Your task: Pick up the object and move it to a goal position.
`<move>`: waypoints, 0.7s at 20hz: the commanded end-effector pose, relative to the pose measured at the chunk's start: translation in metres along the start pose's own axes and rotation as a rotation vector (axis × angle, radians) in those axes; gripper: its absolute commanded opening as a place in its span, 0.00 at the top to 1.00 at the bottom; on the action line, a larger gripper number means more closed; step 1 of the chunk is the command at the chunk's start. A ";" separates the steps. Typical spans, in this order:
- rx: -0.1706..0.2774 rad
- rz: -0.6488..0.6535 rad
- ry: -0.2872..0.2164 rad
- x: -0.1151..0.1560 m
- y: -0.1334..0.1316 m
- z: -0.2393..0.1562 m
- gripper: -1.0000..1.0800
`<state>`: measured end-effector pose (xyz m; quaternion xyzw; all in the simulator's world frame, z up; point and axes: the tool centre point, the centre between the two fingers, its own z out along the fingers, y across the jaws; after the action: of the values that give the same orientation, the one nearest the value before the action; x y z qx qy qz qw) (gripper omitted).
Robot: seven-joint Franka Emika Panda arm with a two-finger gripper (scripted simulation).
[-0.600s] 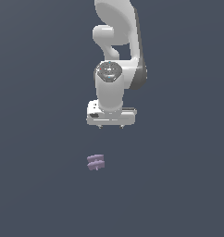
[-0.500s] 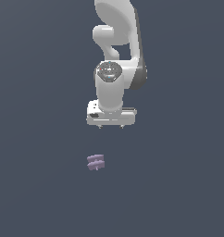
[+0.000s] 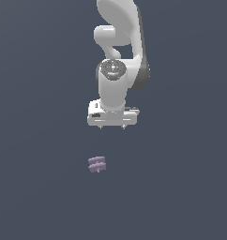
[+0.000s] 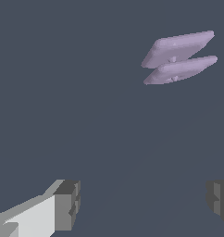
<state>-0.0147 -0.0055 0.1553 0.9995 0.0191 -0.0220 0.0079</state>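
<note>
A flat, dark slate-grey ground fills both views, plain and unbroken; in the exterior view the object [image 3: 96,164] lies low on it, slightly toward that view's left of centre, a small pale lilac piece of two short bars stacked one over the other and joined in the middle; it sits alone, touched by nothing. Above it and a little toward the exterior view's right hangs the white arm [image 3: 119,56], its gripper [image 3: 112,126] pointing down, well apart from the object, with bare ground between them. In the wrist view the two fingers [image 4: 67,204] show at opposite edges with a wide stretch of ground between them, so the jaws stand apart and hold nothing; the object [image 4: 179,57] appears there as two slanted lilac bars, clear of both fingers and not between them.
</note>
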 end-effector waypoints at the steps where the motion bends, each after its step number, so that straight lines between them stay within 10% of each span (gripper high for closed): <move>1: -0.001 0.001 0.000 0.000 0.000 0.000 0.04; 14: 0.008 0.170 0.002 0.018 0.010 0.004 0.04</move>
<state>0.0001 -0.0128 0.1513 0.9985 -0.0502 -0.0207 0.0062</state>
